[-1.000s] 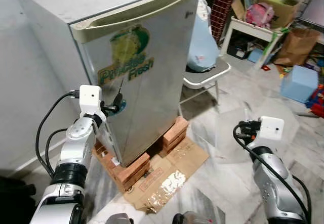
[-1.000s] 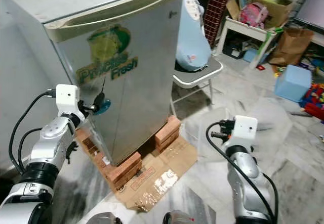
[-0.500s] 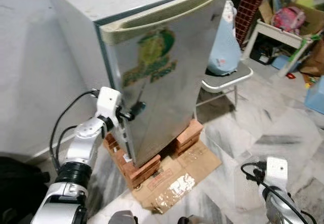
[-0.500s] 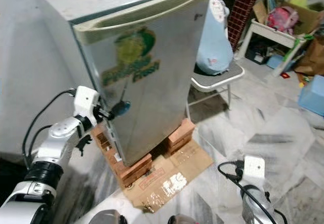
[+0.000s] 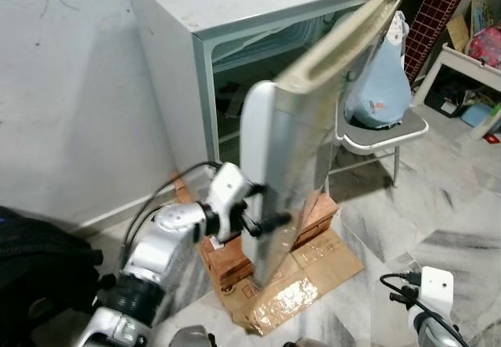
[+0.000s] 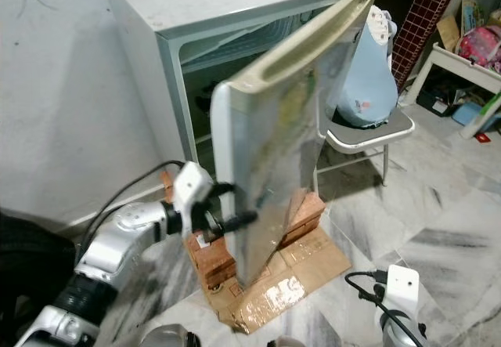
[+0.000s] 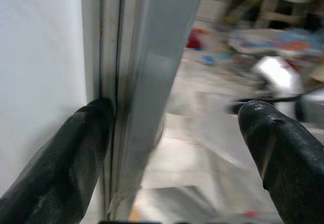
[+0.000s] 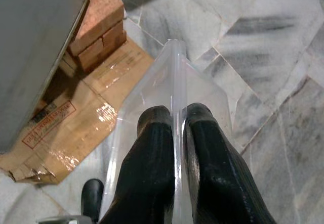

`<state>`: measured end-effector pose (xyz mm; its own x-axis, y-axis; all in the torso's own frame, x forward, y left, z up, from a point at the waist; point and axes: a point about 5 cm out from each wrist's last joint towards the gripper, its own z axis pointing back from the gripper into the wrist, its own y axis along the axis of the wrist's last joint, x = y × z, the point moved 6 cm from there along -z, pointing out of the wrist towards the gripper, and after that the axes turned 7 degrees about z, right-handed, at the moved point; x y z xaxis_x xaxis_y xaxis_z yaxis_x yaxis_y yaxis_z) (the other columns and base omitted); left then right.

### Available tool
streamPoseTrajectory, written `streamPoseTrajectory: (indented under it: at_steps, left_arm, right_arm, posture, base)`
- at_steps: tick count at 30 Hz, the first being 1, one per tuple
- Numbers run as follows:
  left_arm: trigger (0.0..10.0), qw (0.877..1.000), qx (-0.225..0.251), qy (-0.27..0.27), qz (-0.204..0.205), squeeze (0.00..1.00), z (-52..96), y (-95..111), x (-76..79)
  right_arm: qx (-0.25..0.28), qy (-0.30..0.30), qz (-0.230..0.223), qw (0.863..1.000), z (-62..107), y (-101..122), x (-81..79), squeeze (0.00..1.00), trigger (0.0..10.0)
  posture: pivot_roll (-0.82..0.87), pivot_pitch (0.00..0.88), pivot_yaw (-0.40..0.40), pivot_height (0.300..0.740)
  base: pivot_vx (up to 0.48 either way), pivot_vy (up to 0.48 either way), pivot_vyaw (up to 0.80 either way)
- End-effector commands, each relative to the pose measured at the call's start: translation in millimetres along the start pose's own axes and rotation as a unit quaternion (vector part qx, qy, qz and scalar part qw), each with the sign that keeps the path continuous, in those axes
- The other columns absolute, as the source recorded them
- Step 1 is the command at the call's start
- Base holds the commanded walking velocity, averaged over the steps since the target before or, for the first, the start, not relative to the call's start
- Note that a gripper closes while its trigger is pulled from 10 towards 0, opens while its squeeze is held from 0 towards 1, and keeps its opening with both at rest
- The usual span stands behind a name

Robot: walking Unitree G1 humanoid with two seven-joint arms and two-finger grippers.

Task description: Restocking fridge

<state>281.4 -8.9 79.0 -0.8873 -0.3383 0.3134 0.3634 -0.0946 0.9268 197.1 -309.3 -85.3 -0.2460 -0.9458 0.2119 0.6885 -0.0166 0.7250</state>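
Observation:
The grey fridge (image 5: 235,2) stands on bricks with its door (image 5: 305,128) swung wide, edge-on to me, and a dim shelf interior (image 5: 235,96) showing behind it. My left gripper (image 5: 264,206) is open and straddles the door's free edge low down. In the left wrist view one finger (image 7: 76,158) rests against the door's inner side while the other finger (image 7: 283,153) stands apart from it. My right gripper (image 8: 176,112) is shut on the thin wall of a clear plastic container (image 8: 202,87), low over the marble floor; its wrist (image 5: 434,288) shows at the bottom right.
Brick stacks (image 5: 317,210) and flattened cardboard (image 5: 313,276) lie under the fridge. Just right of the door, a white chair (image 5: 391,131) carries a pale blue bag (image 5: 380,88). A white wall (image 5: 78,88) is at left, a black bag (image 5: 31,269) at lower left, and a cluttered table (image 5: 462,57) at far right.
The fridge door has gone from closed to wide open, with my left gripper at its edge following the swing. The camera has shifted, and my right arm sits lower in view.

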Motion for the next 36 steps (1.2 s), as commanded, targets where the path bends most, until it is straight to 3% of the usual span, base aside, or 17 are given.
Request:
streamPoseTrajectory:
  at_steps: [1, 4, 9, 13, 15, 24, 28, 30, 31, 34, 36]
  left_arm:
    - [10.0, 0.999, 0.025, -0.036, -0.023, 0.0, -11.4, 22.0, 17.1]
    - [10.0, 0.998, 0.027, -0.055, -0.025, 0.0, -18.0, 27.5, 25.7]
    - [10.0, 0.998, 0.038, -0.042, -0.024, 0.0, -17.3, 33.4, 20.9]
    - [10.0, 0.991, 0.1, 0.087, -0.034, 0.0, -10.8, 61.1, -21.5]
    - [10.0, 0.985, 0.105, 0.135, -0.037, 0.0, -6.7, 65.0, -37.4]
    - [10.0, 0.975, 0.094, 0.198, -0.039, 0.0, -8.2, 67.4, -58.0]
    - [10.0, 0.981, 0.087, 0.166, -0.049, 0.0, -22.0, 69.4, -48.2]
    - [10.0, 0.988, 0.075, 0.12, -0.067, 0.0, -34.9, 69.0, -32.0]
    - [10.0, 0.988, 0.075, 0.12, -0.067, 0.0, -34.9, 69.0, -32.0]
    - [10.0, 0.995, 0.043, -0.005, -0.085, 0.0, -52.5, 58.9, 13.4]
    - [10.0, 0.993, 0.027, -0.052, -0.098, 0.0, -56.5, 51.6, 32.0]
  right_arm:
    - [0.008, 0.001, 0.007, 1.0, -1.7, 5.2, 2.9, 0.0, 10.0]
    - [0.012, 0.003, 0.009, 1.0, -4.1, 6.7, 0.9, 0.0, 10.0]
    - [0.014, 0.003, 0.01, 1.0, -5.5, 6.6, 0.1, 0.0, 10.0]
    - [0.006, 0.003, 0.011, 1.0, -6.7, 0.3, 1.2, 0.0, 10.0]
    - [0.003, 0.003, 0.011, 1.0, -7.4, -1.6, 1.3, 0.0, 10.0]
    - [-0.017, 0.002, 0.017, 1.0, -7.1, -13.5, 3.9, 0.0, 10.0]
    - [-0.024, 0.0, 0.017, 1.0, -6.8, -18.3, 4.7, 0.0, 10.0]
    - [-0.028, 0.0, 0.018, 0.999, -6.4, -21.0, 5.2, 0.0, 10.0]
    - [-0.028, 0.0, 0.018, 0.999, -6.4, -21.0, 5.2, 0.0, 10.0]
    - [-0.036, -0.002, 0.018, 0.999, -5.4, -25.8, 7.4, 0.0, 10.0]
    - [-0.039, -0.003, 0.018, 0.999, -5.0, -27.8, 8.6, 0.0, 10.0]
  posture:
    - [0.05, 0.0, -0.021, 0.74]
    - [0.05, 0.0, -0.018, 0.74]
    - [0.05, 0.0, -0.016, 0.74]
    - [0.05, 0.0, -0.014, 0.74]
    - [0.06, 0.0, -0.014, 0.74]
    - [0.06, 0.0, -0.013, 0.74]
    - [0.05, 0.0, -0.01, 0.74]
    - [0.05, 0.0, -0.009, 0.74]
    - [0.05, 0.0, -0.009, 0.74]
    - [0.04, 0.0, -0.008, 0.74]
    - [0.04, 0.0, -0.007, 0.74]
  base:
    - [0.0, 0.0, 0.0]
    - [0.0, 0.0, 0.0]
    - [0.0, 0.0, 0.0]
    - [0.0, 0.0, 0.0]
    - [0.0, 0.0, 0.0]
    - [0.0, 0.0, 0.0]
    - [0.0, 0.0, 0.0]
    - [0.0, 0.0, 0.0]
    - [0.0, 0.0, 0.0]
    - [0.0, 0.0, 0.0]
    - [0.0, 0.0, 0.0]
